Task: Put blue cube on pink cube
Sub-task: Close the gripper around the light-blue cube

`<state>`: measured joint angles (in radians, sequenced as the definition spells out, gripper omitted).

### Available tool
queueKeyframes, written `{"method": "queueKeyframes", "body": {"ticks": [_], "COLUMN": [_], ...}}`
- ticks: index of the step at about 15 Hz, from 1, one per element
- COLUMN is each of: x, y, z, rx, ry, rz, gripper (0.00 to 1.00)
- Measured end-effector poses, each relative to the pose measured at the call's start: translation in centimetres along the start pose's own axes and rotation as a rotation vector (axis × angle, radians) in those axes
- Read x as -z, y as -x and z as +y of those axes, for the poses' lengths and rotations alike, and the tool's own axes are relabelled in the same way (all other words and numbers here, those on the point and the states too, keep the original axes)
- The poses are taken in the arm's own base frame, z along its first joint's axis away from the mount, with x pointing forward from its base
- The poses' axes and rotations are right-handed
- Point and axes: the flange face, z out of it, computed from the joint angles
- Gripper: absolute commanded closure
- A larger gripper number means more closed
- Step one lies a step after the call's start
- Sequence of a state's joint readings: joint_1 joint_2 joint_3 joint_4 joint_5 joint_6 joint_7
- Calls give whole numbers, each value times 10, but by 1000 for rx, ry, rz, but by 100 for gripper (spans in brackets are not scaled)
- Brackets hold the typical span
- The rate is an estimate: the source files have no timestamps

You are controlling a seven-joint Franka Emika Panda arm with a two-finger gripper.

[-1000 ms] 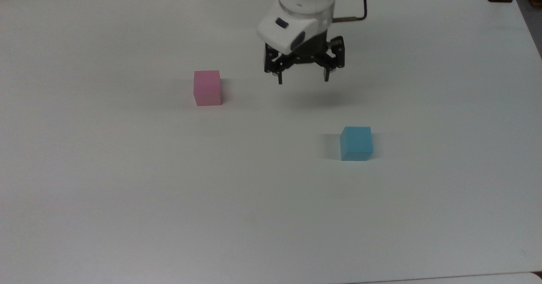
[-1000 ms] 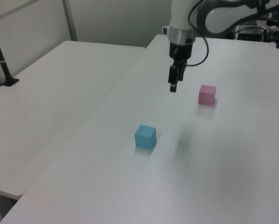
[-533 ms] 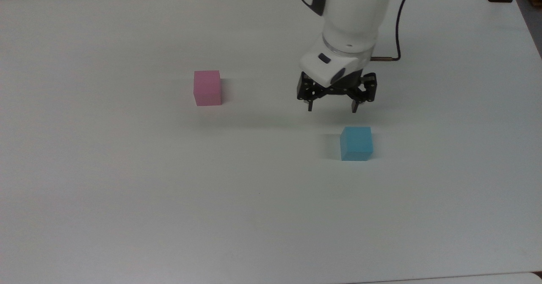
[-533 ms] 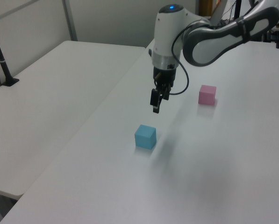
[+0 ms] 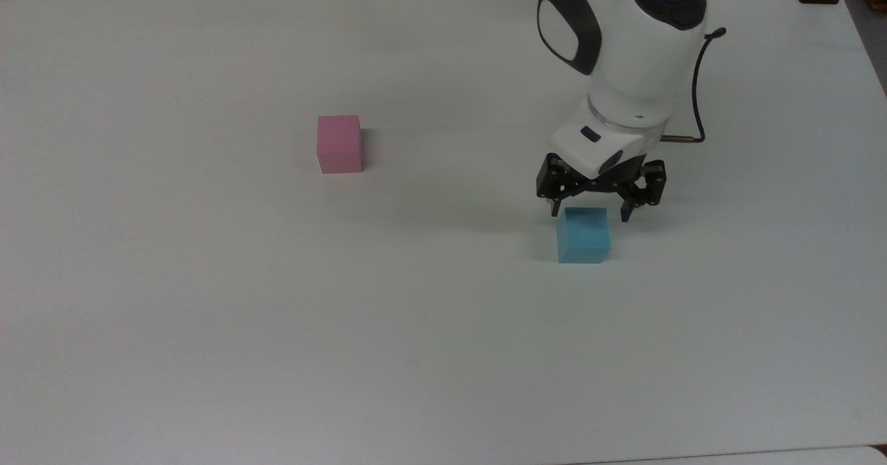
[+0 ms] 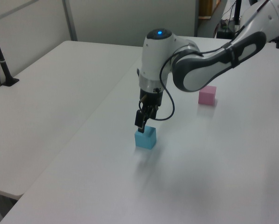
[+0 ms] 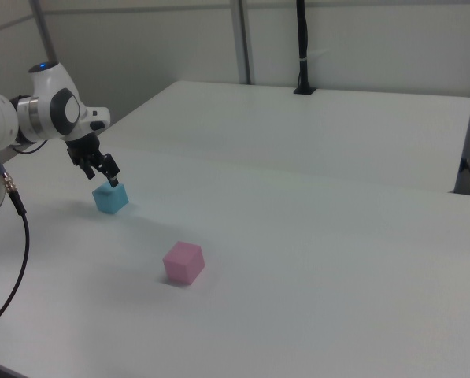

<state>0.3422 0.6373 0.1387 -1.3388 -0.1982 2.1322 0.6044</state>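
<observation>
The surface (image 5: pixel 208 326) is a flat, matte white tabletop, smooth and plain. On it sits the blue cube (image 5: pixel 583 235), a small block with dull, unmarked cyan faces and crisp edges. Well apart from it, toward the top view's left, stands the pink cube (image 5: pixel 339 144), the same sort of pale matte block and about the same size. The arm (image 5: pixel 624 56) is glossy white plastic with rounded shells and a blue light glowing on its joint; a thin dark cable (image 5: pixel 700 84) loops off its side.

The gripper (image 5: pixel 590 211) is black, angular metal, its two fingers spread wide with nothing between them, the tips hanging just over the far top edge of the blue cube, one to each side.

A second ago it hung high beyond the middle of the surface, nearer the pink cube; half a second ago it was short of the blue cube. Both cubes have stayed put.
</observation>
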Motion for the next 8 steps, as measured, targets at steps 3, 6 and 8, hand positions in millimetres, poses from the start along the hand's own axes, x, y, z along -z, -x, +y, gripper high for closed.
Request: {"method": "queueKeyframes", "body": {"ticks": [3,6,8], "x": [-14,-21,-22], "y": [1,-3,-8], "z": [-17,-11,-2], "rx": [7,6,-4], "ry": [-9,13,29], "rz": [16,24,30], "gripper": [0,0,0]}}
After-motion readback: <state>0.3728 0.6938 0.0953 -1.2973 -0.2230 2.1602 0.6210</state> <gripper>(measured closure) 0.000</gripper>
